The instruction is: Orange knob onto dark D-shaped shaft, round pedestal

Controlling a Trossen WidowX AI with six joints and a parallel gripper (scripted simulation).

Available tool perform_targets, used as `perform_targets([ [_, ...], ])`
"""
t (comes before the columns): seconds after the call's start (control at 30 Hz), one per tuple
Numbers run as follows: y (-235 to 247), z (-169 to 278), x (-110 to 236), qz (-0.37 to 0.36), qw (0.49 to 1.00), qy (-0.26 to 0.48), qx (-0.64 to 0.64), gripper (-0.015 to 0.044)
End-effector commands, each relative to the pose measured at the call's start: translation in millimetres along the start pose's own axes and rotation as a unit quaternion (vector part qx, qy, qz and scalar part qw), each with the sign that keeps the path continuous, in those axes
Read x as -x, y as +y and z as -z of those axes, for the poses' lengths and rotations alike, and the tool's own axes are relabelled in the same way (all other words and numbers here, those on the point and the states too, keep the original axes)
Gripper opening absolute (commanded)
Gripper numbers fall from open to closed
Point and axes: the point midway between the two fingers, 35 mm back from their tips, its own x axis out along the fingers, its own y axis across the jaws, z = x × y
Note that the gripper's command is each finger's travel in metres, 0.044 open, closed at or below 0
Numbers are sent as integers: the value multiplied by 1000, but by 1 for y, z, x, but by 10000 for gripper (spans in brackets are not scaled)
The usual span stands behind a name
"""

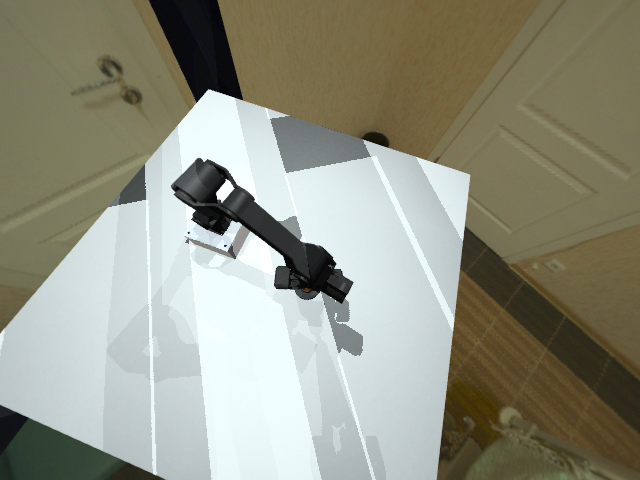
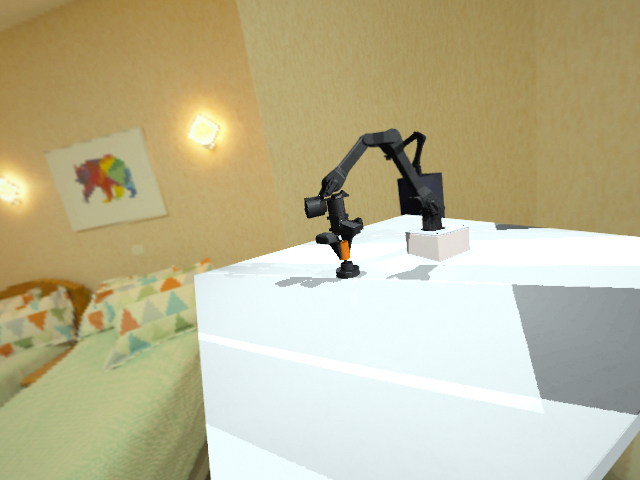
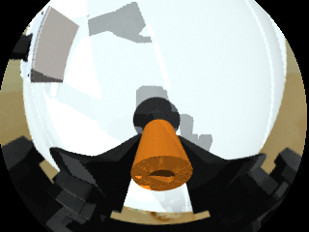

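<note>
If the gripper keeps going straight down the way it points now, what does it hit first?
Probably the round pedestal: the gripper points down with the orange knob clamped directly above it. Whether the knob already touches the shaft is unclear.

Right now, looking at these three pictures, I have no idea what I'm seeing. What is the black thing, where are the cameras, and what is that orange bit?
The black thing is a robot arm with several joints, bolted to a small pale block on a white table. At its tip is a hand with two fingers that pinch.

One picture looks down from above the table. One looks from the side, across the room, with a bed behind. The round picture comes from a small camera on the arm's wrist, looking down past the fingers.

The orange bit is a knob, and the hand is shut on it. Directly below sits a dark round pedestal. The knob is meant to slide onto a shaft there. In the side view the knob looks raised above the pedestal, so it is not pushed fully down. The shaft itself I cannot make out.
</note>
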Motion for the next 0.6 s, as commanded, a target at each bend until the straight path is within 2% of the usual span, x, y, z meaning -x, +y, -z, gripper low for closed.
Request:
perform_targets([
  [0.0,-1,1,0,2,1000,2,2,0],
  [0.4,1,-1,5,2,1000,2,2,0],
  [0.57,2,-2,5,2,998,2,64,0],
])
